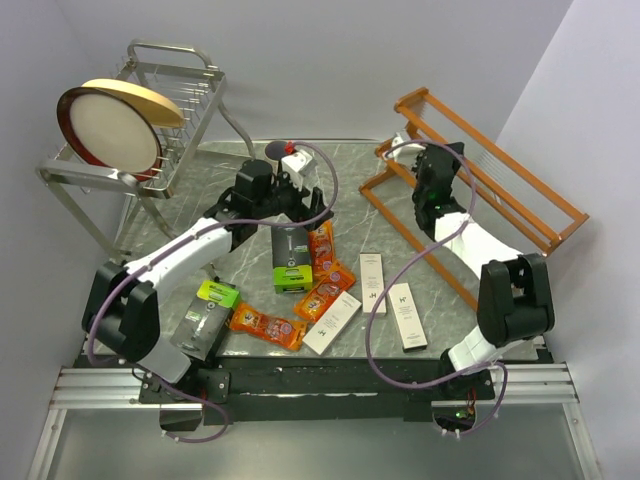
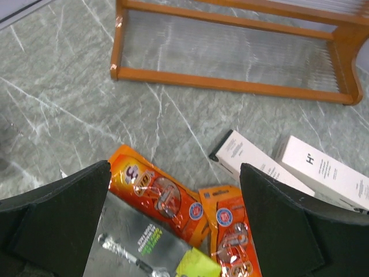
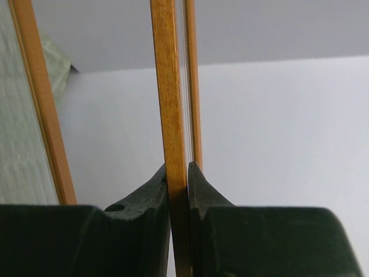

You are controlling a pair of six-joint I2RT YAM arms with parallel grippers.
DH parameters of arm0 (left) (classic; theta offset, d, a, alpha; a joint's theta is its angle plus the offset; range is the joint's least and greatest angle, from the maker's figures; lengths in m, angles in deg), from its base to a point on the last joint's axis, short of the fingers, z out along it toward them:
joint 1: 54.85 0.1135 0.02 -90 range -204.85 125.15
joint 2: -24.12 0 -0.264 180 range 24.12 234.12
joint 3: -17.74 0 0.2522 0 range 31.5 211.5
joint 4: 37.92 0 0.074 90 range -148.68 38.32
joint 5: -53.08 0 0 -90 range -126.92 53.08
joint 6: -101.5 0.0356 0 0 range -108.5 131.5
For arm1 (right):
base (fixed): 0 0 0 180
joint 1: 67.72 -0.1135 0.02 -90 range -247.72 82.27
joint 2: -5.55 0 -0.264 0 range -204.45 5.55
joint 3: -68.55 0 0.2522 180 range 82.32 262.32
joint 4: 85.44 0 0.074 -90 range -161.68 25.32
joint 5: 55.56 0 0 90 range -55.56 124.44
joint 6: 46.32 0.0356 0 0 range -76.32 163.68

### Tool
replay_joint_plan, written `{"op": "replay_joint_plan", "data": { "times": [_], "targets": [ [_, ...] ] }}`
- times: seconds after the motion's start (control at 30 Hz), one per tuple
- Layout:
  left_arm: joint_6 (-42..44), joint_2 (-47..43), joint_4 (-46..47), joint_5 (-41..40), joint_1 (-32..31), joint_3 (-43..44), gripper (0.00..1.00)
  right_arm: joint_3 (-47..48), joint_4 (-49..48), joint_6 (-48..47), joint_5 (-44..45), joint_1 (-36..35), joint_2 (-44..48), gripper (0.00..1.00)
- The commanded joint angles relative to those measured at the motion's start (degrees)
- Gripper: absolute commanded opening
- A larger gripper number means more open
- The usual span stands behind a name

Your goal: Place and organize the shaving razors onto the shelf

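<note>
**While razor packs lie loose on the counter, the right arm's jaws clamp a shelf rail**

Where the grey marbled counter (image 1: 355, 200) meets the right wall, the shelf (image 1: 480, 190) sits at a slant. It is an orange-brown wooden rack with long rails and thin pale slats. The right gripper (image 3: 177, 173) is partway along it, nearer its far end, jaws clenched tight on one wooden rail.

None of the razor packs is on the shelf. Three long slim white boxes (image 1: 372, 283) lie in the middle and to the right; in the left wrist view one shows a dark "H" logo, with smaller print below too fine to read. Flat orange packets (image 1: 325, 295) lie beside them, some overlapping; one carries a large "3" and round blue badges. Two green-and-black packs (image 1: 288, 258) lie further left, their lettering too small to make out.

The left gripper (image 1: 288, 207) hangs above the middle of the spread, over a green-and-black pack and the orange packets. Its jaws are spread wide and grasp nothing.
</note>
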Motion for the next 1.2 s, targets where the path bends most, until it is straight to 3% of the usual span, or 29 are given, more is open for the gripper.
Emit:
{"op": "replay_joint_plan", "data": {
  "times": [0.0, 0.17, 0.33, 0.67, 0.93, 1.17],
  "targets": [
    [1.99, -4.48, -1.18, -0.59, 0.56, -1.7, 1.0, -5.02, -7.96, 5.06, -13.49, -5.48, 2.82, 0.0],
    [2.34, -5.98, -1.89, -0.42, 1.8, -3.02, 0.99, -8.97, -3.75, 8.23, -28.6, -6.1, 9.32, 0.0],
    [1.73, -6.86, -1.8, 0.2, 3.38, -3.54, 0.99, -14.69, -3.75, 3.5, -47.91, -4.0, 14.68, 0.0],
    [1.11, -8.01, -1.62, 1.6, 5.05, -4.6, 0.99, -12.86, -1.81, -1.96, -72.89, 4.96, 11.54, 0.0],
    [0.76, -7.74, -1.45, 0.81, 6.54, -3.72, 0.99, -4.68, -12.16, -5.58, -78.72, 5.68, -3.83, 0.0],
    [0.67, -6.51, -1.18, 0.73, 8.04, -2.67, 0.99, -1.69, -22.19, -3.11, -81.27, 6.12, -9.91, 0.0]
  ]
}}
